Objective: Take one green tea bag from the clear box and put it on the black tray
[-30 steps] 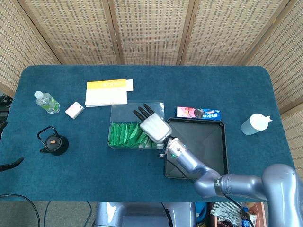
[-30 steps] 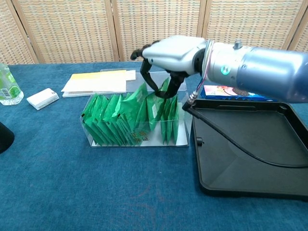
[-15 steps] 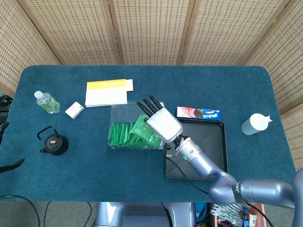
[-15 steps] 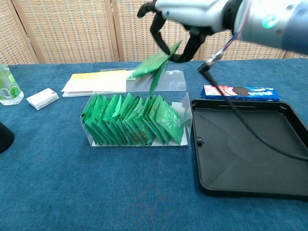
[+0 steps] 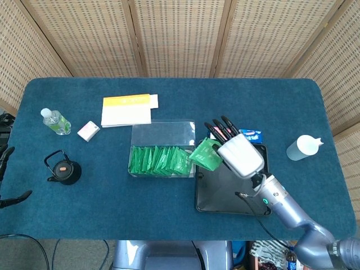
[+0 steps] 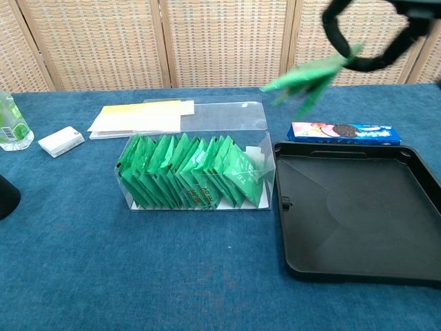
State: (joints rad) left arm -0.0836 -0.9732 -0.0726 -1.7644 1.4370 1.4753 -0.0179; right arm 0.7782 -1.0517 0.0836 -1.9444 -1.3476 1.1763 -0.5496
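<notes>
In the last second the right hand [image 5: 239, 153] has lifted clear of the clear box [image 5: 163, 151] and swung toward the bench's right edge, carrying two green tea bags [image 5: 206, 153] pinched in its fingertips. A second ago those fingers were down among the packed sachets; half a second ago the bags were just coming up above the box; now they hang in the air over the left rim of the black tray [image 5: 232, 194], free of the remaining row. The chest view shows them blurred with motion, tilted, and held high above the tray floor, so nothing is set down yet. That leaves the extraction done and the placing to come: the hand needs to drop toward the tray's open floor and let go. The other bags appear to have settled back upright in the box. The left hand is in view only at the left edge of the head camera.
</notes>
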